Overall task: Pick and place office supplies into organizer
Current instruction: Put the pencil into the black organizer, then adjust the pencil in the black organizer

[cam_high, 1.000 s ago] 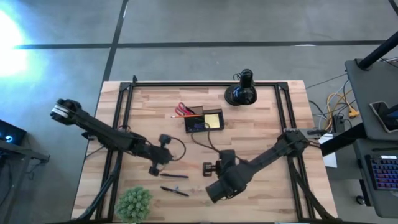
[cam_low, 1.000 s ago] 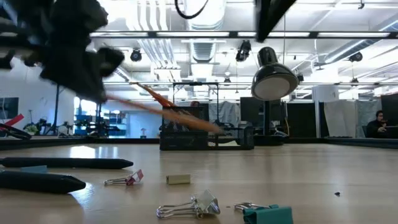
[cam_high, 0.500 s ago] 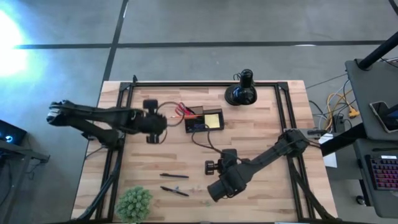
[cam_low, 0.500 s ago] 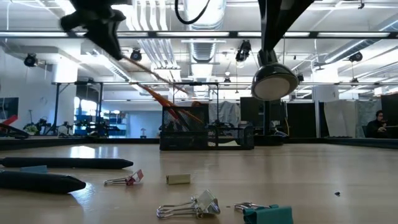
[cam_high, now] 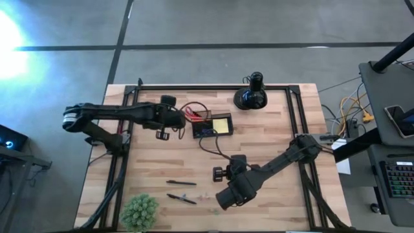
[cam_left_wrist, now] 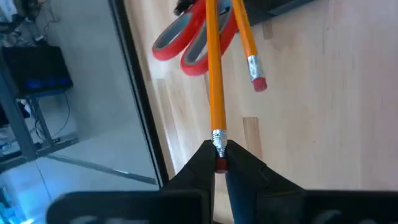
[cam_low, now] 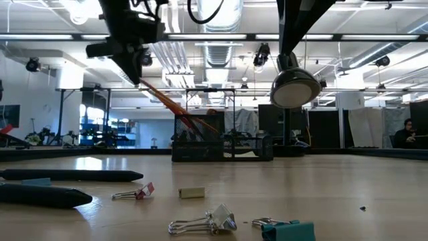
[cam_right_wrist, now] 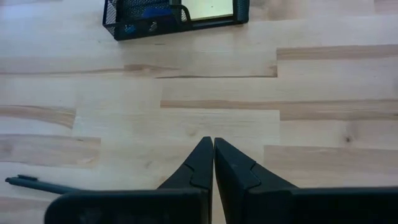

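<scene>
Left gripper (cam_left_wrist: 219,163) jaws clamping orange pencil (cam_left_wrist: 214,81) by eraser end, hovering beside organizer (cam_high: 211,125). Next: lowering tip into compartment. Right gripper (cam_right_wrist: 213,163) jaws closed, empty, waiting.

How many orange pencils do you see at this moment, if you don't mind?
2: one pencil is gripped at its eraser end by the left gripper; the other pencil rests in the organizer beside the scissors.
</scene>
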Controlling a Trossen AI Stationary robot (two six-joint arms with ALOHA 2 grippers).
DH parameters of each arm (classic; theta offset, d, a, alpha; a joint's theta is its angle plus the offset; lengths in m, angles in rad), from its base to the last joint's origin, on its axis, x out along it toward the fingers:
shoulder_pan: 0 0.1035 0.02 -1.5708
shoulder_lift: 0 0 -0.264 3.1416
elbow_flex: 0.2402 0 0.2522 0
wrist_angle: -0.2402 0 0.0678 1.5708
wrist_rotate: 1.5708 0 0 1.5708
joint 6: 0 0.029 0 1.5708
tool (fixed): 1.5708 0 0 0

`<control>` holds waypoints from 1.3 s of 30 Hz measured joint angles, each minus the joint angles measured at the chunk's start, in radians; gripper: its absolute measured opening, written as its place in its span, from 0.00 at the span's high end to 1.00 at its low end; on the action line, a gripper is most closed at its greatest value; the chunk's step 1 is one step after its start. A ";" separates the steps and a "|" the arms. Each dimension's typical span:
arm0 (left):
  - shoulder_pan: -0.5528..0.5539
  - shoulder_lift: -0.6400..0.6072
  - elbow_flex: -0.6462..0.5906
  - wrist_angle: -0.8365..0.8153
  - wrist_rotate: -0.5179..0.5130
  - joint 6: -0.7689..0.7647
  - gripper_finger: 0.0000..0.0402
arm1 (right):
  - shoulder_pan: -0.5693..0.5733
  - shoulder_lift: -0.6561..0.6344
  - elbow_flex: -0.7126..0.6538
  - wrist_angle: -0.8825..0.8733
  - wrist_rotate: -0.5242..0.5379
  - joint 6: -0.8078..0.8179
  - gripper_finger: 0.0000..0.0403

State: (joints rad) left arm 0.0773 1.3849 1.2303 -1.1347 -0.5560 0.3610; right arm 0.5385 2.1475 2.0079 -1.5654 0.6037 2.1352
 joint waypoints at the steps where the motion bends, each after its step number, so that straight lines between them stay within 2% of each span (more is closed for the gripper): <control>1: 0.002 0.008 0.009 0.000 0.001 0.018 0.99 | 0.001 0.000 0.000 0.000 0.000 0.000 0.98; 12: 0.002 0.032 0.147 0.048 -0.023 0.199 0.96 | 0.007 0.000 -0.010 0.000 0.002 -0.015 0.98; 18: 0.008 0.095 0.149 -0.071 -0.005 0.221 0.99 | 0.007 0.000 -0.015 -0.001 0.002 -0.015 0.98; 28: 0.009 0.105 0.154 0.030 -0.054 0.312 0.94 | 0.007 0.000 -0.024 -0.001 0.002 -0.016 0.98; 33: 0.021 0.106 0.154 0.021 -0.050 0.371 0.92 | 0.007 0.000 -0.025 0.000 0.002 -0.015 0.98; 36: 0.031 0.112 0.153 -0.002 -0.058 0.405 0.94 | 0.007 0.000 -0.026 0.000 0.001 -0.015 0.98; 39: 0.041 0.111 0.152 -0.009 -0.125 0.440 0.98 | 0.007 0.000 -0.026 0.000 0.001 -0.015 0.98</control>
State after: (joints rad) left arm 0.1178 1.4960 1.3827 -1.1438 -0.6805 0.8006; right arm 0.5453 2.1475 1.9820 -1.5654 0.6048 2.1197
